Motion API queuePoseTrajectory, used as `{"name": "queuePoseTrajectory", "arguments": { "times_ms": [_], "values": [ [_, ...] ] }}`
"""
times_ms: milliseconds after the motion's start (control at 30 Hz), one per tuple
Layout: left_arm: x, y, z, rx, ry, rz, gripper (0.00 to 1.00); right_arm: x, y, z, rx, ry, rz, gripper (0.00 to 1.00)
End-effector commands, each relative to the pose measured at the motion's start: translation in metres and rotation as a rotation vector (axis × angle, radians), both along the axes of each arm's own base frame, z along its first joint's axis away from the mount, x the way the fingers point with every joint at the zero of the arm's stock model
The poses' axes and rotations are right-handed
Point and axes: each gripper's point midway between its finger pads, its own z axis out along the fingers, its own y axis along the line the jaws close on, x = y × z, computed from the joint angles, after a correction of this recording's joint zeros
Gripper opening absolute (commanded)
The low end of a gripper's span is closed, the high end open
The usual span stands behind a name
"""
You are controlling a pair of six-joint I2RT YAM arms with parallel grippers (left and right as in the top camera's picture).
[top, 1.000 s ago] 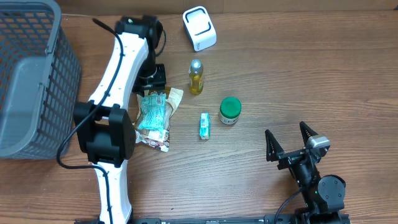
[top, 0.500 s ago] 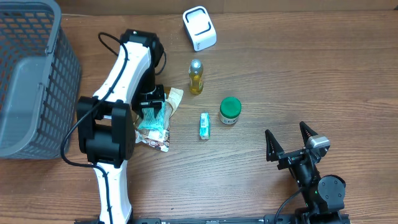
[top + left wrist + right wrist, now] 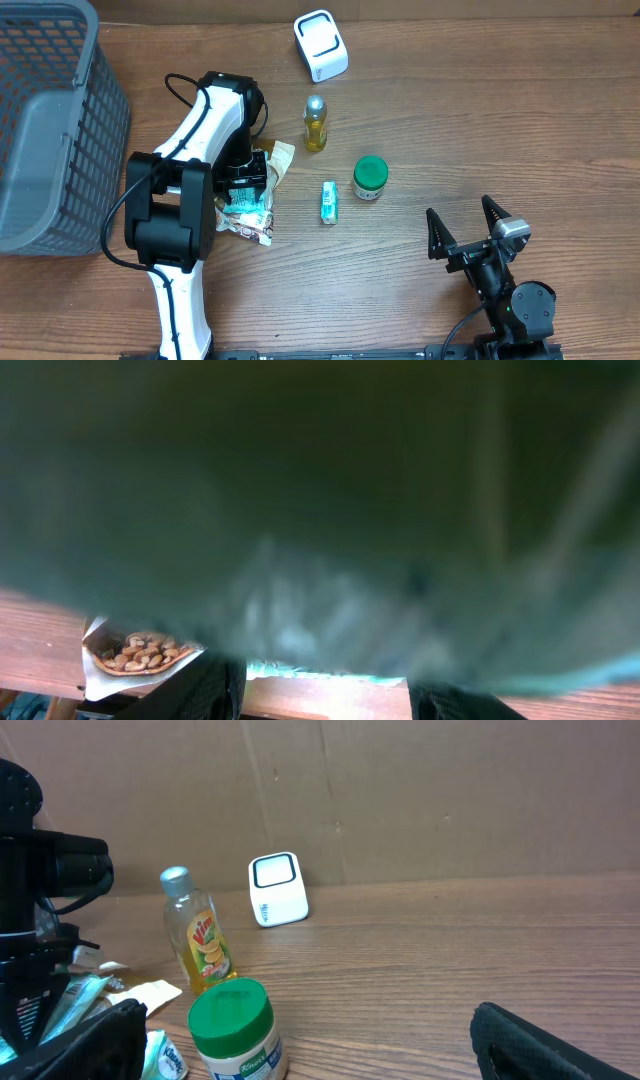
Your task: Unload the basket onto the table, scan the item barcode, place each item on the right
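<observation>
Left gripper (image 3: 245, 178) is down on the packet (image 3: 252, 205), which lies flat on the table (image 3: 480, 110) directly under it and pokes out on the near side. Packet is crinkly plastic, teal and white, shiny, with small print too blurred to read; barcode can't be made out. It sits on top of a second wrapper (image 3: 258, 233) showing a brown nut picture, and a beige scrap (image 3: 283, 155) sticks out just right of the gripper. In the left wrist view the packet (image 3: 320, 510) fills nearly the whole frame as a teal blur right against the lens, the nut picture (image 3: 135, 652) is at lower left, and the dark fingers (image 3: 205, 690) sit at the bottom edge. Can't tell if the left jaws are pinching the packet or just resting on it. Small teal box (image 3: 329, 202) is near, to the gripper's right; the green-lidded jar (image 3: 370, 177) is further right. Yellow bottle (image 3: 315, 124) stands upright to the right and a bit beyond. White scanner (image 3: 320, 44) is well beyond, to the right. Grey basket (image 3: 40, 130) is well apart to the left. Right gripper (image 3: 459, 210) is far right and nearer the base, jaws spread wide, holding nothing.
</observation>
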Motion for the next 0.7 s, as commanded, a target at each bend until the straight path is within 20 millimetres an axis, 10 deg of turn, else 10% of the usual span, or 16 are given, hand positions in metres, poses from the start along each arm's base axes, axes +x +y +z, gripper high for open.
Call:
{"name": "queuePoseTrajectory", "arguments": {
  "times_ms": [0, 667],
  "values": [
    [0.009, -0.002, 0.013, -0.013, -0.024, -0.013, 0.54, 0.001, -0.002, -0.003, 0.003, 0.001, -0.013, 1.0],
    [0.083, 0.035, 0.248, -0.014, -0.885, -0.012, 0.55, 0.001, -0.002, -0.003, 0.003, 0.001, -0.013, 1.0]
  ]
}}
